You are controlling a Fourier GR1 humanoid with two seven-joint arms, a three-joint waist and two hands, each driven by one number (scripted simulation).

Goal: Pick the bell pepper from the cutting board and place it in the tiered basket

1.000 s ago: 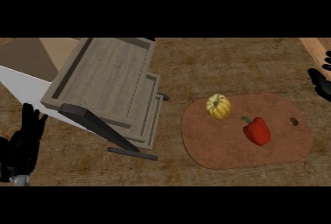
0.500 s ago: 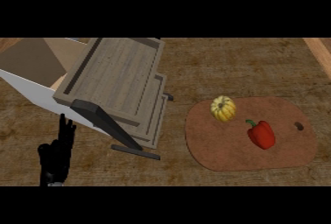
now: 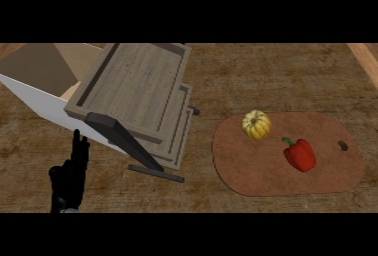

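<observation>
A red bell pepper [image 3: 300, 154] with a green stem lies on the brown oval cutting board [image 3: 258, 170], right of its middle. A yellow squash [image 3: 256, 124] sits on the board's upper left part. The wooden tiered basket [image 3: 140, 95] stands left of the board, its upper tray over a lower one, on a dark frame. My left hand [image 3: 69, 176] shows at the lower left, fingers straight and pointing up, holding nothing, just left of the basket's foot. My right hand is out of view.
A white panel [image 3: 44, 107] slants behind the basket at the left. The wooden counter [image 3: 280, 70] stretches around the board, with a lighter edge strip [image 3: 367, 60] at the top right.
The right hand has left the view at the upper right. The left hand has shifted right, closer to the basket. The view has drifted slightly; pepper and squash lie as before.
</observation>
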